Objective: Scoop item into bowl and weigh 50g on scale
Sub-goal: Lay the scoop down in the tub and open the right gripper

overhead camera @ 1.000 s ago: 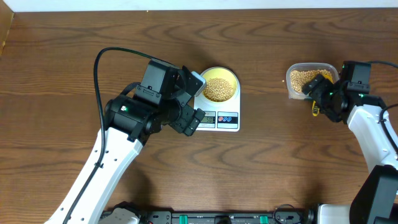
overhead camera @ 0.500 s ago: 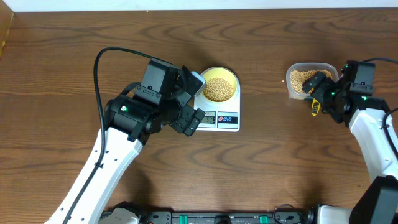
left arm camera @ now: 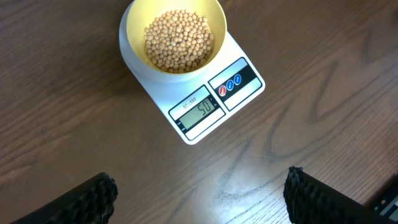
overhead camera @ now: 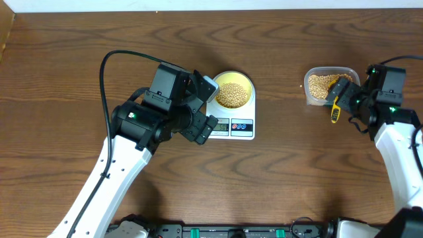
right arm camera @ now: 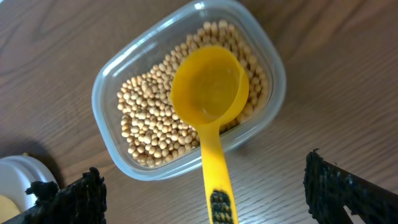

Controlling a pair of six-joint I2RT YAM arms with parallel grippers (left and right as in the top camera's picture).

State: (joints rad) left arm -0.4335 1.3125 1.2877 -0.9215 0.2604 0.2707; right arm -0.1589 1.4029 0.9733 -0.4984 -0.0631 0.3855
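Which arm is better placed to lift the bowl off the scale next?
Left. Its open pincer hovers beside the bowl on the scale; the right pincer is across the table by the tub.

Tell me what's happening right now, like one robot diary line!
beans in bowl on scale, display shows 50 | scoop rests in tub | left pincer open, empty | right pincer open, empty

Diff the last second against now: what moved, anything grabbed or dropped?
Right gripper backed away from the tub, rightward in the overhead view, jaws open. The scoop it had covered now lies free, cup in the tub, handle over the rim. Left gripper, bowl of beans and scale did not move.
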